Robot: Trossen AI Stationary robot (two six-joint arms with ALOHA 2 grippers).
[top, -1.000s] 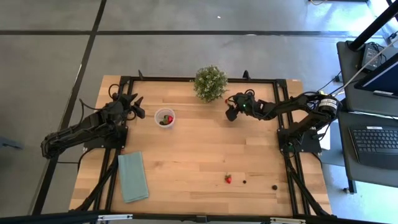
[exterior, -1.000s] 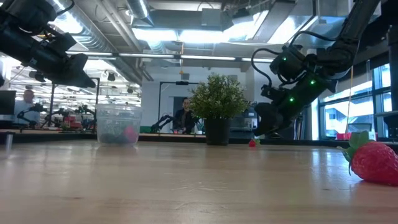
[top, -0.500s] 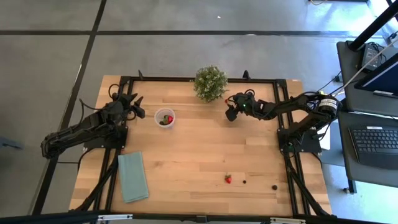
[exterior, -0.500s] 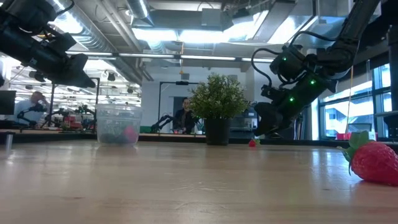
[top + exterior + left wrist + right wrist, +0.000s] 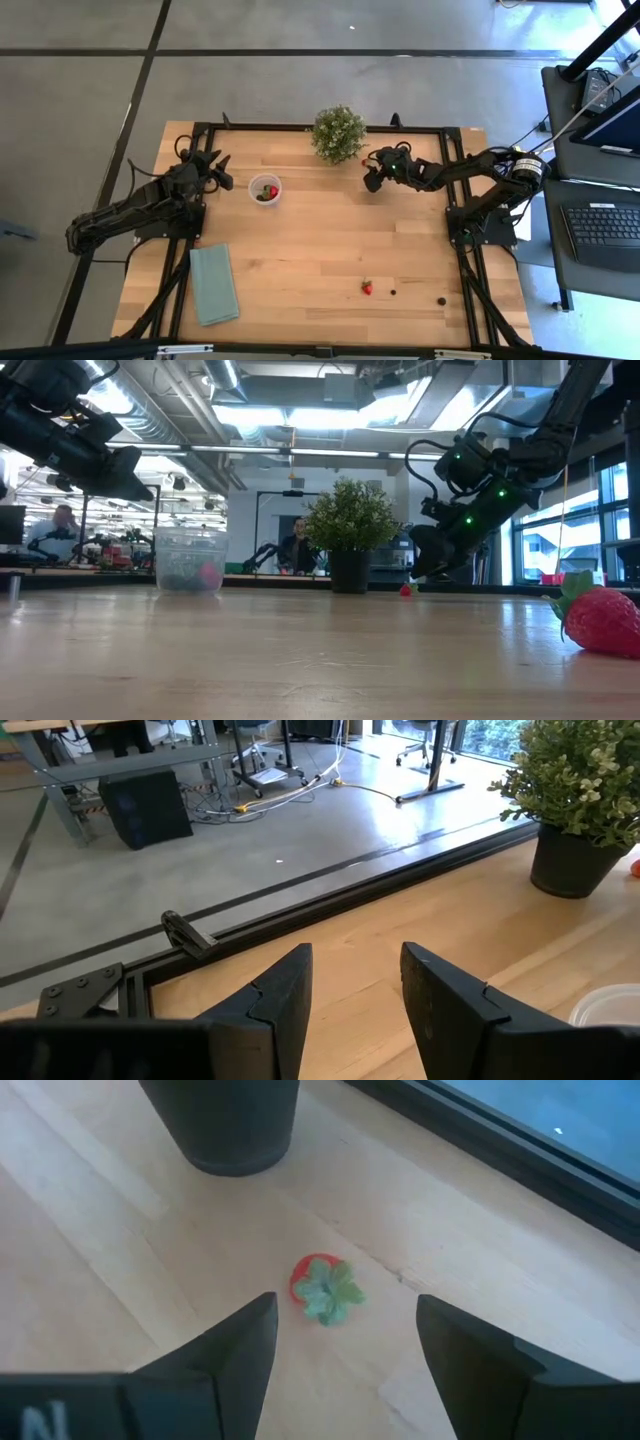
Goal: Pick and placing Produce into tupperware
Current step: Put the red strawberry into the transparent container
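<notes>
Strawberry under the right claw

Strawberry (image 5: pixel 320 1289), small and red with a green leafy top, lies on the worktop (image 5: pixel 330 250) beside the plant pot (image 5: pixel 222 1122). The right claw (image 5: pixel 345 1345) hangs above it, fingers wide apart, holding nothing. The left claw (image 5: pixel 216 167) waits near the clear cup (image 5: pixel 264 189), fingers partly apart and empty. Red fruit sits inside the cup.

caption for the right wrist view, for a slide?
Open right gripper poised over a strawberry on the wooden table, near the plant pot.
</notes>
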